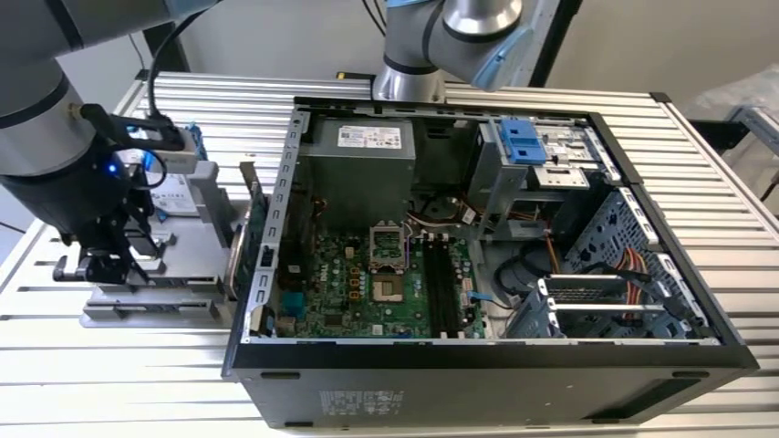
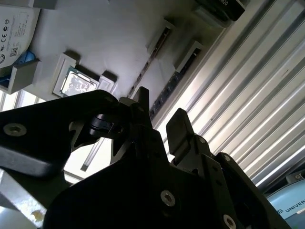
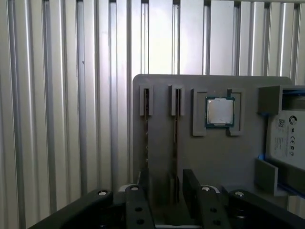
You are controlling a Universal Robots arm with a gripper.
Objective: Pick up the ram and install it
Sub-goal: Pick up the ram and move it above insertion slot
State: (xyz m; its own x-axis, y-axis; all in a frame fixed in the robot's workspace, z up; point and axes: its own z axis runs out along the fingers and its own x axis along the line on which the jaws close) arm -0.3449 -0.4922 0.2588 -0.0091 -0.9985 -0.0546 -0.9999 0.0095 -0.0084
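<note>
A ribbed aluminium table [image 1: 219, 91] of parallel slats carries two things. The open black computer case [image 1: 487, 388] lies on its side at the middle. Just beside it, toward the exterior view's left, sits a grey holder tray [image 1: 159, 306]. In the first wrist view that tray bears the ram [image 3: 175, 129] on edge in a slot, a processor chip [image 3: 219, 112] and a hard drive [image 3: 286, 138].

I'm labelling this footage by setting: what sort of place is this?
Probably a robotics lab bench for PC assembly: open computer case, ribbed aluminium table, grey parts holder with a processor chip.
</note>
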